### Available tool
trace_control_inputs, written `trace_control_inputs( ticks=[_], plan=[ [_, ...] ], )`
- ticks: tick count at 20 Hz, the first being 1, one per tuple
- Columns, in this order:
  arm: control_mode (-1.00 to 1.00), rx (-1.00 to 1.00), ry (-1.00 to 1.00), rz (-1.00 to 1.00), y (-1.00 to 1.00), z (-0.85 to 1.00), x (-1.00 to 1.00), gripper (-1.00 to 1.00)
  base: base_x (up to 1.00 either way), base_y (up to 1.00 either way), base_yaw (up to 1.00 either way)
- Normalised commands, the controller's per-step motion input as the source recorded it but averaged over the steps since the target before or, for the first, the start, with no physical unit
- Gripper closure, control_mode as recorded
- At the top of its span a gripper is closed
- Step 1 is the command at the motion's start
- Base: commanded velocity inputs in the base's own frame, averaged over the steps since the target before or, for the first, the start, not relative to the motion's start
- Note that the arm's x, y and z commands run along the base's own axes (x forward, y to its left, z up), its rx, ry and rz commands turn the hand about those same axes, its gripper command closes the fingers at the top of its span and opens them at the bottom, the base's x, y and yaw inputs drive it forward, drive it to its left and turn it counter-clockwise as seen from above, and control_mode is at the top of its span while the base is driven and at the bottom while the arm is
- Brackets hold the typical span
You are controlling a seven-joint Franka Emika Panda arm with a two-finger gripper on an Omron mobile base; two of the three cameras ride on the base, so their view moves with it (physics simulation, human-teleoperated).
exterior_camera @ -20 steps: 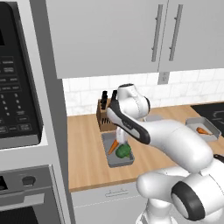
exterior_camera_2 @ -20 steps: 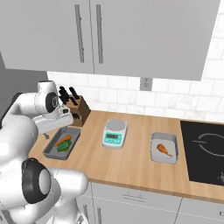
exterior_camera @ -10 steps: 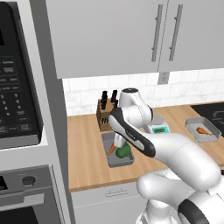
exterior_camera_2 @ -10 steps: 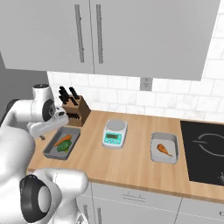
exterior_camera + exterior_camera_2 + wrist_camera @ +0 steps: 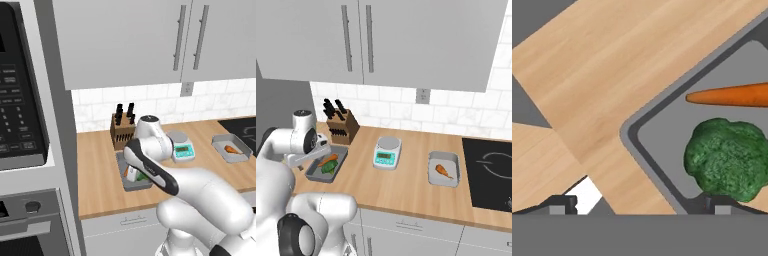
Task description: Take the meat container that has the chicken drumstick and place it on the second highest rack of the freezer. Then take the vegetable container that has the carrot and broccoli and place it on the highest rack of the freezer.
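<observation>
- Where the arm bends down over the wooden counter in the left base view, its wrist hangs right above the vegetable tray, hiding most of it – a bit of green and orange shows under the hand. The knife block stands just behind the hand, the kitchen scale off to its right side, and the meat tray with the drumstick well apart from the hand, near the cooktop.
- In the right base view the hand sits low over the near left rim of the vegetable tray. The carrot and the broccoli lie in the tray just beside the hand. The knife block is behind, the kitchen scale further right, and the meat tray with the drumstick well apart, beside the cooktop.
- In the hand view the gripper has its jaws spread wide and holds nothing – one fingertip is over bare counter, the other fingertip over the tray's inside, so the tray's rim and one rounded corner lie between them. The broccoli sits just ahead of the inner fingertip, and the carrot lies beyond it, its tip pointing toward the corner. Whether the fingertips touch the tray cannot be told.
</observation>
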Motion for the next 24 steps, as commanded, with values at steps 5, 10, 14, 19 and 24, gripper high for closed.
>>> trace_control_inputs(
  ticks=[5,10,14,19,24],
  plan=[
    [-1.0,0.0,0.1,0.03,0.05,-0.33,0.09,-1.0,0.0,0.0,0.0],
    [-1.0,-0.03,0.0,0.0,0.0,-0.27,0.05,-1.0,0.0,0.0,0.0],
    [-1.0,-0.07,0.0,0.0,0.0,-0.39,0.0,-1.0,0.0,0.0,0.0],
    [-1.0,0.0,-0.04,0.0,0.02,-0.29,0.01,-1.0,0.0,0.0,0.0],
    [-1.0,0.0,-0.02,0.0,0.06,-0.05,0.17,-1.0,0.0,0.0,0.0]
  ],
)
